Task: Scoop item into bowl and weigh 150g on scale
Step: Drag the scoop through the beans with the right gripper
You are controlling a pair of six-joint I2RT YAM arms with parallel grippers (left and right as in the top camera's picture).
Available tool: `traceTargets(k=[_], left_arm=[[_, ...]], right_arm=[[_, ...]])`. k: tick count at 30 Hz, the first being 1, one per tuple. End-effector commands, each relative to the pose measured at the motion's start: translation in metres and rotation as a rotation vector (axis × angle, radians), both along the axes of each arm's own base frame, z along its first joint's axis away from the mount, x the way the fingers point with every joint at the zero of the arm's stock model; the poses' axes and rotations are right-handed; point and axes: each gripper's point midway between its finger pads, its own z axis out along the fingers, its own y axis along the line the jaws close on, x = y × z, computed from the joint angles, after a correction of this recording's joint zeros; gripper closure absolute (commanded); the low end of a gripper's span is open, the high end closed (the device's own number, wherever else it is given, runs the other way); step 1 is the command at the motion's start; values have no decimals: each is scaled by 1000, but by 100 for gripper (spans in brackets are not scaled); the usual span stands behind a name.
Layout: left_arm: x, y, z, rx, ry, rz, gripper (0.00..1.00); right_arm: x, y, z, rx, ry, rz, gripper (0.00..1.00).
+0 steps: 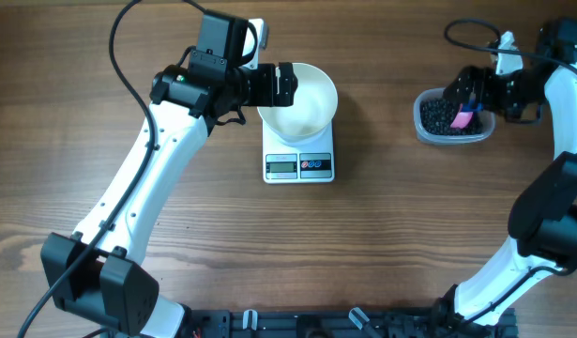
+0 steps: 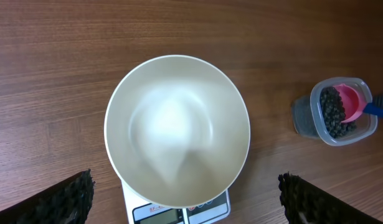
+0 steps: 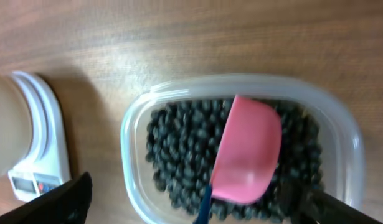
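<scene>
Black beans [image 3: 179,149] fill a clear tub [image 3: 135,118], with a pink scoop [image 3: 247,149] lying on them. The right gripper [image 3: 188,190] hangs above, jaws wide either side of the scoop. Well apart, a white bowl [image 2: 179,124] sits on the scale [image 2: 179,214], with the left gripper [image 2: 185,183] wide over it.

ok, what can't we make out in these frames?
Reading on the scale: too small overhead, cut off by bottom edge in left wrist, blurred in right wrist.
Handle of the scoop: cut off by bottom edge in right wrist, covered by the right gripper overhead.
</scene>
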Motion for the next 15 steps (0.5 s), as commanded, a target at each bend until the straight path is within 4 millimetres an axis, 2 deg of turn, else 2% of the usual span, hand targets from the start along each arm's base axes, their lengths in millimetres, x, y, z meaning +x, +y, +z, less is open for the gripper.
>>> traceTargets(k=[1, 5, 15], left_arm=[[3, -1, 3, 11, -19, -16, 0], [2, -1, 3, 12, -17, -17, 0], [-4, -3, 0, -2, 15, -25, 0]], right_arm=[[19, -6, -8, -11, -48, -38, 0], [43, -35, -4, -118, -107, -179, 0], [45, -36, -4, -125, -117, -179, 0]])
